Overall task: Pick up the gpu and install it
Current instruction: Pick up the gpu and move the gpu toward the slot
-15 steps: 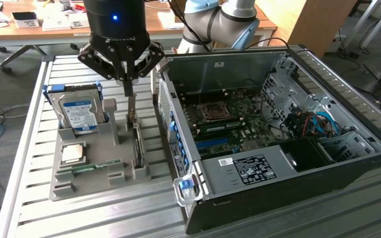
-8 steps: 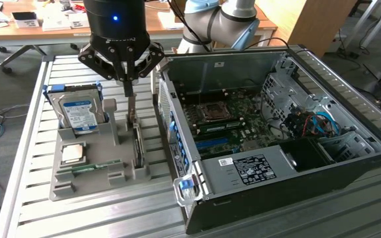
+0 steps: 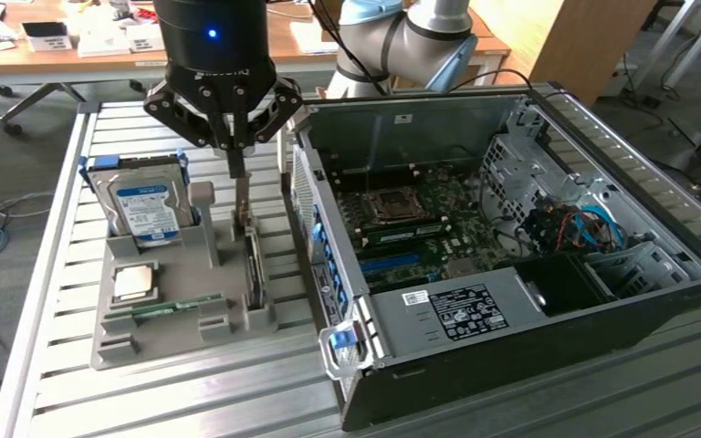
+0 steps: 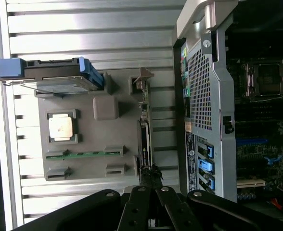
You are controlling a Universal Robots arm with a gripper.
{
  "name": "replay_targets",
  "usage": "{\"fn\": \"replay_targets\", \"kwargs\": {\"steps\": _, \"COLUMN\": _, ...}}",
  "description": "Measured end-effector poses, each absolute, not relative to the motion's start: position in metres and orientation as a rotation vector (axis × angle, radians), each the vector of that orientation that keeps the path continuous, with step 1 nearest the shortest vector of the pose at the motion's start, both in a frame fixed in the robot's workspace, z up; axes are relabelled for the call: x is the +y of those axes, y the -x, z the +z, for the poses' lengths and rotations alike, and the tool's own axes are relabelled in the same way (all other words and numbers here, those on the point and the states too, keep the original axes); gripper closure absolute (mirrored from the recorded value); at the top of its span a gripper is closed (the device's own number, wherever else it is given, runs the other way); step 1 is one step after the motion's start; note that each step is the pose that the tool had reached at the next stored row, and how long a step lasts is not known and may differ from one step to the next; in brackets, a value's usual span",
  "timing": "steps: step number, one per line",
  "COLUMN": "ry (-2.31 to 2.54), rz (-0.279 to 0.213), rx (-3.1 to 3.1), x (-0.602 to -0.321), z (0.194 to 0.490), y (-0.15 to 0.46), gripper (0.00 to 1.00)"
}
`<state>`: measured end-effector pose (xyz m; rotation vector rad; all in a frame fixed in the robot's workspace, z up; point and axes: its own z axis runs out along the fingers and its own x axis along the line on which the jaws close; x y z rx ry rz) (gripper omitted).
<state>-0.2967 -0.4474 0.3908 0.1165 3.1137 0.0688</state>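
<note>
we log: gripper [image 3: 237,170] [image 4: 151,173] clenched on the gpu's upper edge | gpu [image 3: 253,265] [image 4: 144,139] on edge in the grey holder tray [image 3: 162,336] [image 4: 88,142], along the tray side nearest the open computer case [image 3: 509,301]

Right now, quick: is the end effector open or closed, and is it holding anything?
End effector: closed, pinching the top edge of the gpu, which stands on edge in the grey holder.

Tray [image 3: 143,351] is grey, drive label [image 3: 146,214] blue-white, gpu [image 3: 253,263] seemingly dark.
</note>
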Motion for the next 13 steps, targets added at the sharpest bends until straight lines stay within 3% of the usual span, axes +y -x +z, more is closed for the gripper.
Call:
{"fn": "replay_targets", "kwargs": {"steps": 1, "ry": -0.117, "rz": 0.069, "rx": 3.114, "x": -0.4474, "z": 0.3908, "y": 0.2967, "gripper": 0.88}}
{"fn": "replay_targets", "kwargs": {"steps": 3, "ry": -0.117, "rz": 0.069, "rx": 3.114, "x": -0.4474, "z": 0.3908, "y": 0.2967, "gripper": 0.76}}
{"fn": "replay_targets", "kwargs": {"steps": 5, "ry": -0.117, "rz": 0.069, "rx": 3.114, "x": -0.4474, "z": 0.3908, "y": 0.2967, "gripper": 0.76}}
{"fn": "replay_targets", "kwargs": {"steps": 6, "ry": -0.117, "rz": 0.069, "rx": 3.114, "x": -0.4474, "z": 0.3908, "y": 0.2967, "gripper": 0.7}}
{"fn": "replay_targets", "kwargs": {"steps": 13, "ry": -0.117, "rz": 0.069, "rx": 3.114, "x": -0.4474, "z": 0.3908, "y": 0.2967, "gripper": 0.7}}
